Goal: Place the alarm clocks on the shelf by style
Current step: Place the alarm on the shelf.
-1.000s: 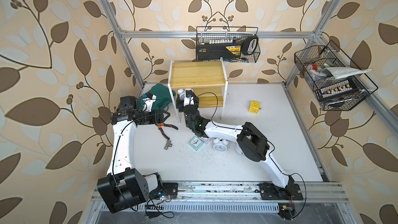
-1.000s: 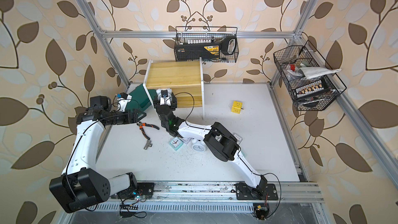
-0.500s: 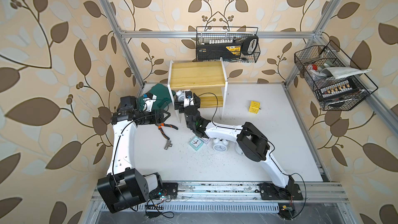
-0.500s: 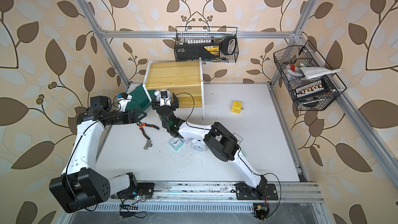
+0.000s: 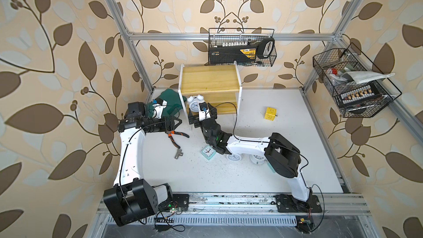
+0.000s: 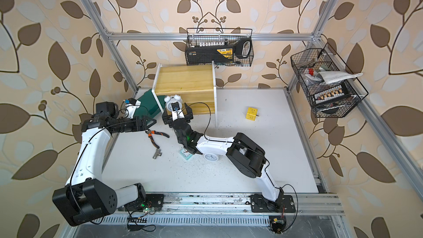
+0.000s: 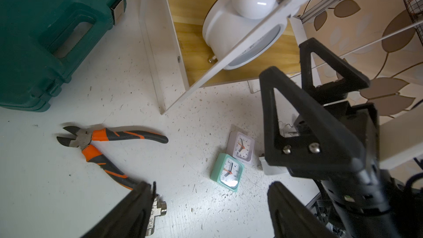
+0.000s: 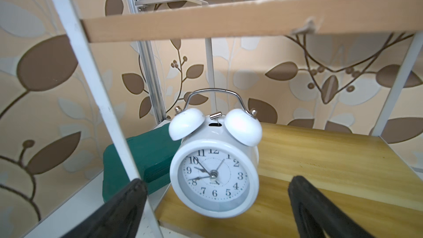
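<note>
A round white twin-bell alarm clock [image 5: 195, 104] [image 6: 173, 103] [image 8: 214, 175] [image 7: 242, 30] sits on the lower board of the shelf [image 5: 209, 77] [image 6: 185, 80] [image 8: 320, 156], at its front left corner. My right gripper [image 5: 202, 115] [image 6: 177, 115] [image 8: 217, 179] stands open just in front of it, jaws wide on either side and not touching it. On the table lie a mint-green square clock [image 5: 208, 152] [image 7: 227, 171], a pale square clock [image 7: 242, 147] and two round white clocks [image 5: 233, 157] [image 5: 257, 159], partly under the right arm. My left gripper [image 5: 175, 122] [image 6: 150, 121] [image 7: 210, 211] hovers open and empty, left of the shelf.
A teal case [image 5: 169, 98] lies against the shelf's left leg. Orange-handled pliers [image 5: 175, 137] and a metal pipe fitting [image 5: 179, 155] lie below the left gripper. A yellow cube [image 5: 270, 113] sits right of the shelf. Wire baskets [image 5: 242, 49] [image 5: 352, 83] hang on the walls.
My right gripper's jaws have spread wide and let go of the twin-bell clock, which stays on the lower board. The left arm has hardly moved.
</note>
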Motion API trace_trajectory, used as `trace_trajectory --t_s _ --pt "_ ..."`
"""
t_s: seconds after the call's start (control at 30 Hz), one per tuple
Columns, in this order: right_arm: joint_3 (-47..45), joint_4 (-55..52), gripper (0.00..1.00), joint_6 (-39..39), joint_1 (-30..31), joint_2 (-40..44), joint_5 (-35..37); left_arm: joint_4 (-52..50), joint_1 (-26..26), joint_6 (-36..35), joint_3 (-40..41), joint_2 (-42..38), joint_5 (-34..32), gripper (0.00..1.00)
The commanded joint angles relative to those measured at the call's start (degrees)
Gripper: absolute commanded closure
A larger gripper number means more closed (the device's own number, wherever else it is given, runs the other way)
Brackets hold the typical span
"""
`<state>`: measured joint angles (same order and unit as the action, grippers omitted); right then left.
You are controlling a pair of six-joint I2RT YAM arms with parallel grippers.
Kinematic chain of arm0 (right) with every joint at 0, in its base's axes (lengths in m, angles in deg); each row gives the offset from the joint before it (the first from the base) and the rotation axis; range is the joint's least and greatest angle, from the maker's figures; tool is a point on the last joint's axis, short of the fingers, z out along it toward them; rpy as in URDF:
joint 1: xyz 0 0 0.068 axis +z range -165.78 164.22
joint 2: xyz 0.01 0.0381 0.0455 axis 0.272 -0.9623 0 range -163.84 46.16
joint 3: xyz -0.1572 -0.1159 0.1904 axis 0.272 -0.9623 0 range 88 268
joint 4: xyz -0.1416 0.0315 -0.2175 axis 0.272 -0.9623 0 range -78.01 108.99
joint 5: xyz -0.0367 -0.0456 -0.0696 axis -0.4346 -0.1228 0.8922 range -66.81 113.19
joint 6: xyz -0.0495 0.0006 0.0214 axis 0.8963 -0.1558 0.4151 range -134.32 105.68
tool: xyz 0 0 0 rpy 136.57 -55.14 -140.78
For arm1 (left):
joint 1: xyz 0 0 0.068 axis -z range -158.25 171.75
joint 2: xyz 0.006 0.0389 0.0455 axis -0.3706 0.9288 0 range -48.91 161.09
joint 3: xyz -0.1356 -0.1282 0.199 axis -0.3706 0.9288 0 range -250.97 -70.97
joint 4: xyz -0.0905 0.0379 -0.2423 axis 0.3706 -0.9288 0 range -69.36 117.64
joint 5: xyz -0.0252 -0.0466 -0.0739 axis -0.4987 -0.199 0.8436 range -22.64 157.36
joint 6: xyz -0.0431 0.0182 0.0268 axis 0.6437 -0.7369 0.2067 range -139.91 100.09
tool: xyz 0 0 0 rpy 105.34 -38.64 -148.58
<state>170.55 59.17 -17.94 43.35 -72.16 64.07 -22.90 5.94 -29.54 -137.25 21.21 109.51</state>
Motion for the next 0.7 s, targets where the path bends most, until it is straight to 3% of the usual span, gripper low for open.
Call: trace_trajectory --t_s 0.0,0.2,0.47,0.67 --pt "-3.42 -6.07 0.01 -2.77 0.27 5.81 -4.65 -1.71 -0.64 -3.68 -0.42 -0.08 4.15 0.17" --pt "-4.8 -27.24 0.01 -8.95 0.02 12.83 -10.77 -5.62 0.68 -10.32 -0.87 0.51 9.29 0.17" --pt "-6.16 -47.94 0.01 -16.05 -3.13 21.42 -20.52 -6.58 11.66 -18.2 1.3 0.76 8.26 0.17" --pt "-7.33 -58.12 0.01 -17.2 -4.44 26.78 -21.34 -6.27 18.14 -25.29 2.44 2.32 11.23 0.15"
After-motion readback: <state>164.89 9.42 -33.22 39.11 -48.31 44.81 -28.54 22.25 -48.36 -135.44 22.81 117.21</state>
